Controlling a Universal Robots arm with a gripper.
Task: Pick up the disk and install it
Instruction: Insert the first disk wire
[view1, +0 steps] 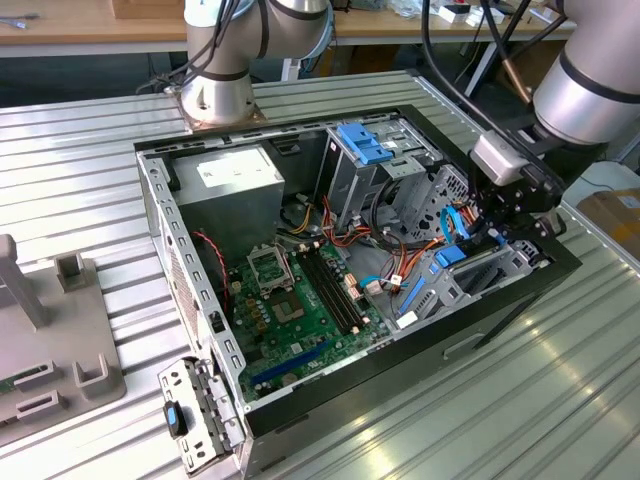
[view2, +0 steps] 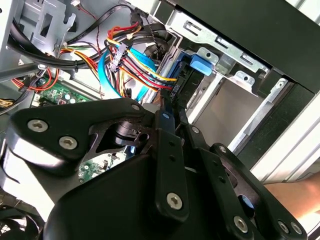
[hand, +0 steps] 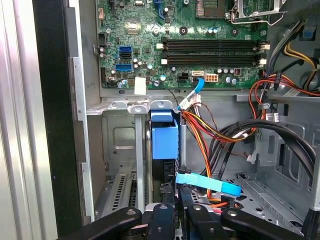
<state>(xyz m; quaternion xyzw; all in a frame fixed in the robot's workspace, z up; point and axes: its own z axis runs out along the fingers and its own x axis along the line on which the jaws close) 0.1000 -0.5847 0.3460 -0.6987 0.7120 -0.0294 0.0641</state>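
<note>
The disk (hand: 164, 136), grey with a bright blue carrier rail, stands on edge inside a slot of the low drive cage at the end of the open computer case (view1: 160, 215) on the exterior view's right. Its blue end also shows in the exterior view (view1: 450, 254) and in the second wrist view (view2: 186, 75). My gripper (view1: 490, 225) reaches down into that corner of the case. The black fingers lie close together with their tips against the near end of the disk in both wrist views (view2: 167, 102) (hand: 174, 194). They do not span the disk's thickness.
Red, yellow and orange wire bundles (hand: 220, 132) and a flat blue cable (hand: 207, 184) crowd the space beside the fingers. An upright grey bay with a blue latch (view1: 365, 143), the power supply (view1: 228, 185) and the green motherboard (view1: 300, 300) fill the case. A grey fixture (view1: 50, 340) lies on the ribbed table.
</note>
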